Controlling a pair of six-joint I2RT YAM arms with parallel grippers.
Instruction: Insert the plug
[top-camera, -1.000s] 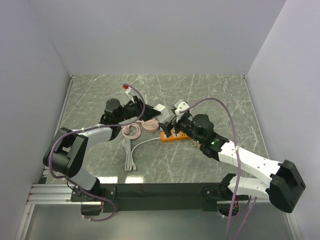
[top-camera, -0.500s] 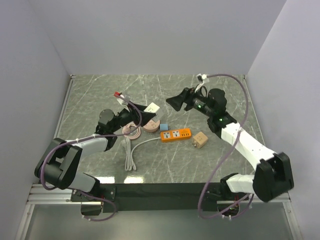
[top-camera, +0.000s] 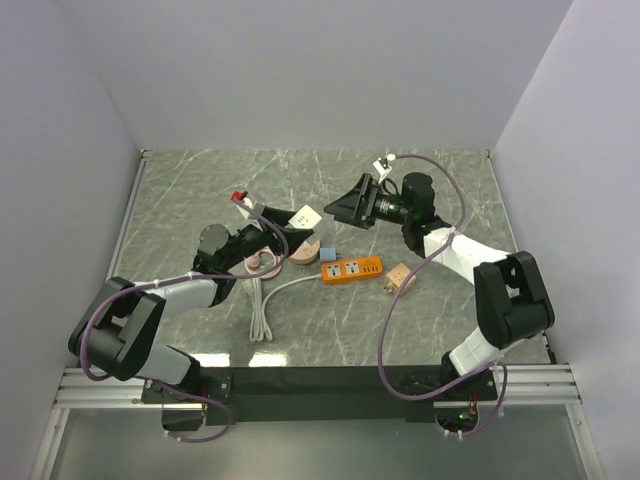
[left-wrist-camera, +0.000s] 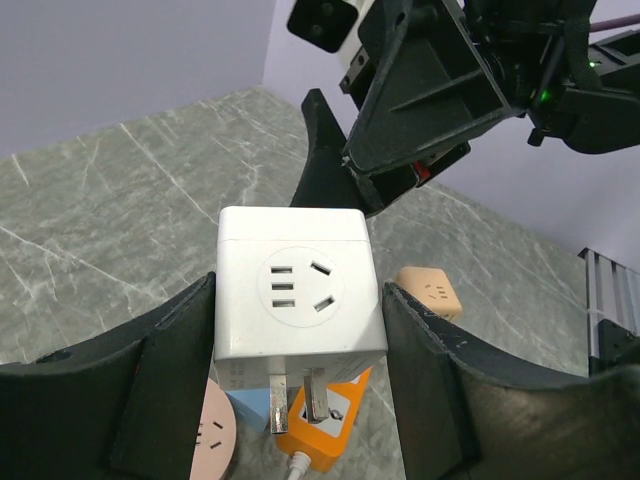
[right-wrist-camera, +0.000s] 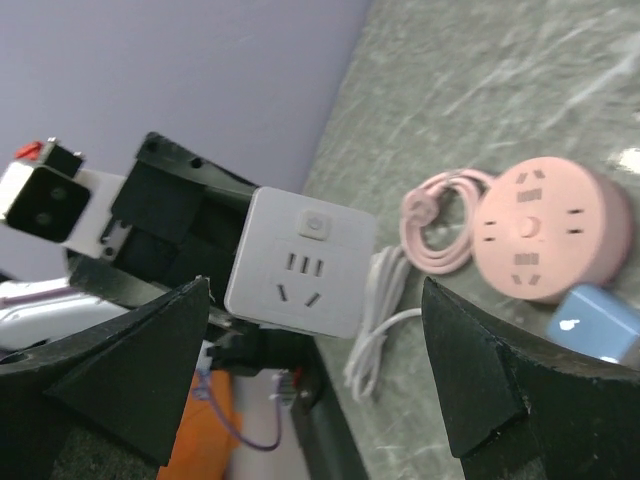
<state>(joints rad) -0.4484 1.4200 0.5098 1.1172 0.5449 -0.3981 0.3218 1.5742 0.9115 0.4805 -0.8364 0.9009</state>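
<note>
Left gripper (left-wrist-camera: 297, 310) — white cube plug (left-wrist-camera: 295, 275)

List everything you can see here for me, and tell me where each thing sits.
cube socket: one, white, held up off the table
power strip: one, orange, middle of the table
round socket: one, pink, left of the power strip
cord: one, pink, coiled beside the round socket
small block: one, blue, between round socket and power strip
tan cube: one, tan, right of the power strip
cable: one, white, bundled near-left of the power strip
table: one, grey-green marble, under everything
left gripper: one, black, closed on the cube socket
right gripper: one, black, open and empty, raised, facing the cube socket
</note>
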